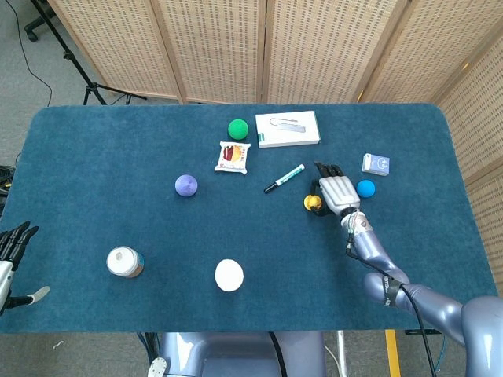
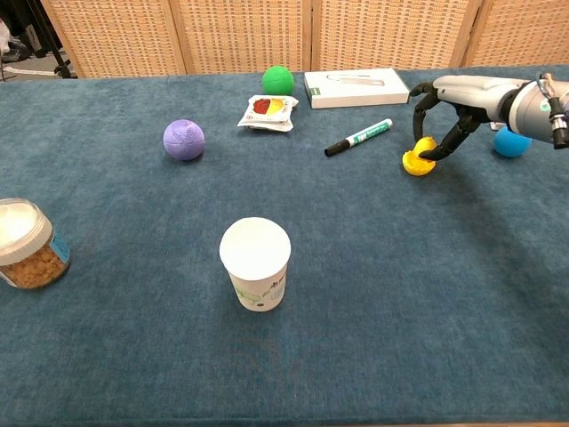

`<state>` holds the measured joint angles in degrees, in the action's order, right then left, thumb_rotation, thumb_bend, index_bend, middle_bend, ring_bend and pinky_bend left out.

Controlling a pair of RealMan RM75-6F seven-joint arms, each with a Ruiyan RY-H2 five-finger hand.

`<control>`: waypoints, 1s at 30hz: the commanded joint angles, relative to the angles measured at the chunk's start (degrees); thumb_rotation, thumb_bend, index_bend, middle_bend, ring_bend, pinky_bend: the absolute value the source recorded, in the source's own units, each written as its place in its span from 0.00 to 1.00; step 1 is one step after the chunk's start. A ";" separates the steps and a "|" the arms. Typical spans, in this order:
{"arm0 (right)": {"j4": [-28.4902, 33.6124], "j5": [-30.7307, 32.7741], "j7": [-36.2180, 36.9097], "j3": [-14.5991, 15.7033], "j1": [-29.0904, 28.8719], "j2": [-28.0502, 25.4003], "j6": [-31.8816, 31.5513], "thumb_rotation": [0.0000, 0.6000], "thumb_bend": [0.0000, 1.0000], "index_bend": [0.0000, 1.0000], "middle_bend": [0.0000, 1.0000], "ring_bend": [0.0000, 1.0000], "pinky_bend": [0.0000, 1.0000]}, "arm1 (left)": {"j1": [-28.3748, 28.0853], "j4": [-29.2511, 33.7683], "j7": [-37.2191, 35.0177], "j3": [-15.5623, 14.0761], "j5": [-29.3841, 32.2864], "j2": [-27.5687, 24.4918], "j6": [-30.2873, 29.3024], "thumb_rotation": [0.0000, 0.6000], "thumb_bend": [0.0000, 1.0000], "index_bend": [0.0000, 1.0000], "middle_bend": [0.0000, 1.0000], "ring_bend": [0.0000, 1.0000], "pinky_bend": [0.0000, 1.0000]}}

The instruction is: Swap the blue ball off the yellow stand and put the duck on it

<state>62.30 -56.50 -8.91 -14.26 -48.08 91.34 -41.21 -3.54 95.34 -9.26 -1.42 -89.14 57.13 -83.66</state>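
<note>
The yellow stand [image 2: 414,165] lies right of centre on the blue table; in the head view it [image 1: 312,204] peeks out beside my right hand. The yellow duck [image 2: 426,147] sits on top of the stand, pinched between the fingertips of my right hand [image 2: 442,111] [image 1: 337,191], which arches over it from the right. The blue ball [image 2: 510,141] [image 1: 366,188] rests on the cloth just right of that hand, partly hidden by my wrist in the chest view. My left hand [image 1: 11,242] hangs at the table's left edge, fingers apart and holding nothing.
A marker [image 2: 358,137] lies just left of the stand. Behind it are a white box [image 2: 356,87], a green ball [image 2: 277,79] and a snack packet [image 2: 268,111]. A small blue card box [image 1: 376,164], a purple ball [image 2: 184,140], a paper cup [image 2: 255,261] and a jar [image 2: 24,242] also stand about.
</note>
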 commanded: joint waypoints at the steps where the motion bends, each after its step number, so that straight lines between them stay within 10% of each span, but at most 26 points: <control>1: -0.24 0.27 -0.29 -0.01 -0.17 0.41 -0.07 1.00 0.41 0.53 0.00 0.00 0.00 | 0.01 0.07 0.19 -0.01 0.03 0.04 0.01 1.00 0.00 0.00 0.00 0.00 0.00; 20: 2.24 2.54 -2.30 -0.14 -0.41 -0.54 -0.48 1.00 0.34 0.27 0.00 0.00 0.00 | 0.03 -0.08 -0.11 0.03 0.00 0.00 -0.16 1.00 0.00 0.00 0.00 0.00 0.00; 27: 12.32 -1.46 -2.31 0.41 2.47 -6.49 -6.31 1.00 0.32 0.27 0.00 0.00 0.00 | 0.14 -0.03 -0.33 -0.03 -0.31 -0.09 -0.50 1.00 0.00 0.00 0.00 0.00 0.00; 30: 20.75 -6.75 -1.82 1.84 7.07 -12.08 -14.27 1.00 0.15 0.23 0.00 0.00 0.00 | 0.62 -0.36 -0.62 0.18 -0.45 -0.01 -1.76 1.00 0.00 0.00 0.00 0.00 0.00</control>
<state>75.46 -58.24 -11.13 -13.73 -45.33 84.72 -48.23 -3.15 95.15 -9.75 -1.34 -89.52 57.08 -84.98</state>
